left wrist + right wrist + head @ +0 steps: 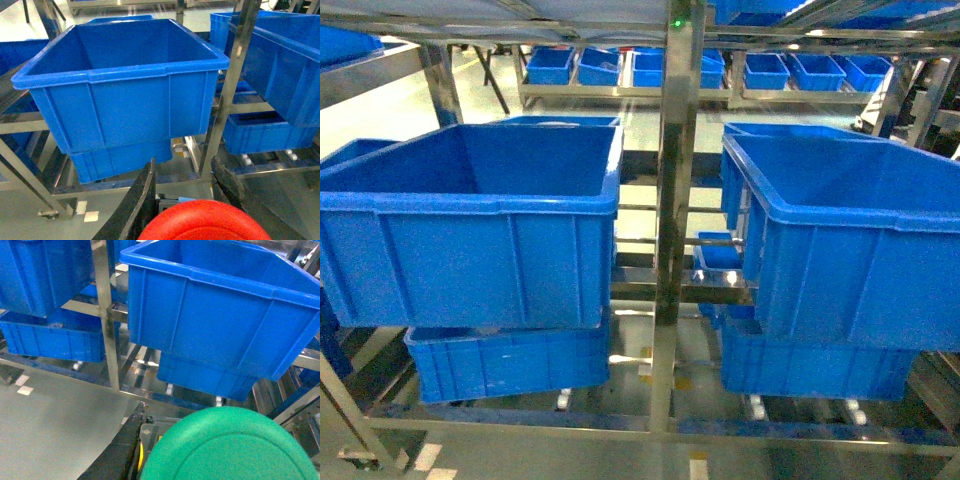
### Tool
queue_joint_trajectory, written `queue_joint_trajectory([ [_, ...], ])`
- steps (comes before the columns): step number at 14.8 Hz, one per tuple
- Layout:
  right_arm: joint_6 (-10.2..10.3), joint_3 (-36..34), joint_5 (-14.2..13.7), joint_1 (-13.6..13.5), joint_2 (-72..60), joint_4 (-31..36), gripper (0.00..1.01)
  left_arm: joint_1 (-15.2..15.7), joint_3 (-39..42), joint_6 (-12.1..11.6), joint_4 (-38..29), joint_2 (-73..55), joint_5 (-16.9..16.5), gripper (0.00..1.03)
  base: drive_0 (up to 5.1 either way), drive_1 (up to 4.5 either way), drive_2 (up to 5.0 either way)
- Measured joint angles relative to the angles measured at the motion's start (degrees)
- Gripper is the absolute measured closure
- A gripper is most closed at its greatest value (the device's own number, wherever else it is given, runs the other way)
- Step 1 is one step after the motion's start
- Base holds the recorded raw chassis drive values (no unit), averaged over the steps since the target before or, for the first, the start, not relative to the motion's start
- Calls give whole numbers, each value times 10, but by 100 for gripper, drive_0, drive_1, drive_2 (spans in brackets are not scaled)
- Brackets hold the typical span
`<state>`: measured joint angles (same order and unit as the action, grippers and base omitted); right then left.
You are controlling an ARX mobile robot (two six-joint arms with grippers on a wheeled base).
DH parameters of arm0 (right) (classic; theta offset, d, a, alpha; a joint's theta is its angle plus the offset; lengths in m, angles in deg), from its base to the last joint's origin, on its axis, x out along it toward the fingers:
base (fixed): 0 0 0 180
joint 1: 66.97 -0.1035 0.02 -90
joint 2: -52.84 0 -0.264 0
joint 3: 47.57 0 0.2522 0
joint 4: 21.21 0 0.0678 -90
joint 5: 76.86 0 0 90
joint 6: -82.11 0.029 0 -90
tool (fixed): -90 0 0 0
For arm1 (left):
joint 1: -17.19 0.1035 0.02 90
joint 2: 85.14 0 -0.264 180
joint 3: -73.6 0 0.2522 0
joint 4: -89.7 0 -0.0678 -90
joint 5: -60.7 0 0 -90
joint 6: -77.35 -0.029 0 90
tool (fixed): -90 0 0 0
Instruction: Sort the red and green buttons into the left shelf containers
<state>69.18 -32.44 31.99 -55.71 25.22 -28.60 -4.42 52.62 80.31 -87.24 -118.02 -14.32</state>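
Observation:
In the left wrist view, my left gripper (pixel 184 167) is shut on a red button (pixel 205 224), whose big red cap fills the bottom of the frame between the two dark fingers (pixel 145 195). It hangs in front of and below the upper left shelf container (pixel 125 70), a deep blue tub (pixel 470 245), with a second tub (pixel 510 365) beneath. In the right wrist view, my right gripper (pixel 200 430) is shut on a green button (pixel 230 452); its cap hides the right finger. Neither gripper shows in the head view.
A steel shelf post (pixel 675 220) divides the left bay from the right bay, which holds another deep blue tub (pixel 850 240) above a lower one (pixel 815 365). Small blue bins (pixel 620 68) line a rack far behind. Grey floor (pixel 50 415) lies below the shelf.

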Motion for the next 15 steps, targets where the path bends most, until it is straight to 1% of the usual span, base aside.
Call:
queue_joint_trajectory([
  [8,0,0,0,0,0,0,66,0,0,0,-1,-1,0,74,-2,424,-429],
  [15,0,0,0,0,0,1,66,0,1,0,0,-1,0,74,0,0,0],
])
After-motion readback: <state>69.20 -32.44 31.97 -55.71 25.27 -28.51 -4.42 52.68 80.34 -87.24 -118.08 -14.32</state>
